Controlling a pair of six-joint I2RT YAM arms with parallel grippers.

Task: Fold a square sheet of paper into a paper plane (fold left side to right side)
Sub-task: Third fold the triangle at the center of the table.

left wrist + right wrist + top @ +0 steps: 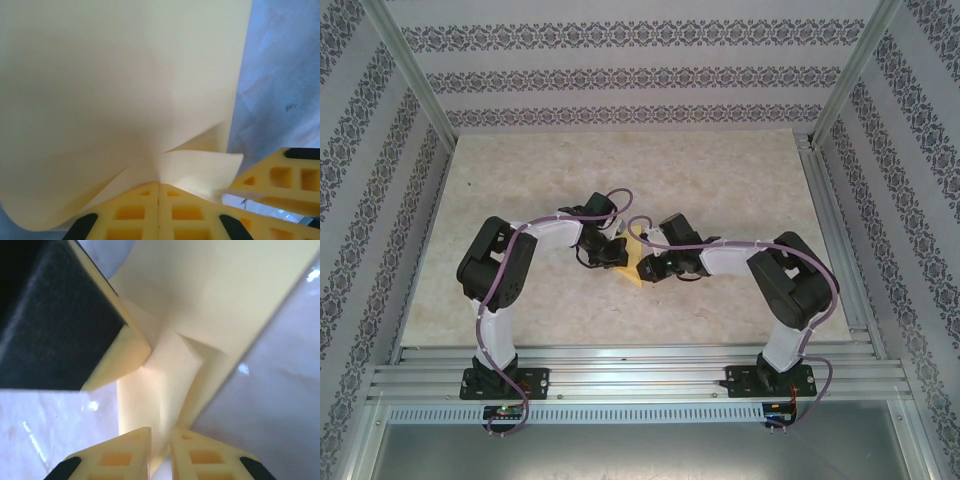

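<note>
Thin mustard-yellow square sheet of paper (pixel 638 262) (pixel 120 90) (pixel 220 300): mid-table, bent and creased between both grippers.
Left gripper (pixel 613 252) (pixel 159 200): yellow fingers pressed together, pinching the sheet's folded edge.
Right gripper (pixel 655 268) (pixel 160 442): jaws narrowly parted, a fold of the sheet in the gap.
Pale marbled table (pixel 720 180): under the sheet.

At the middle of the table (pixel 620 170), the square sheet of paper (pixel 638 263) is flanked by the left gripper (pixel 616 252) and the right gripper (pixel 656 268).
</note>
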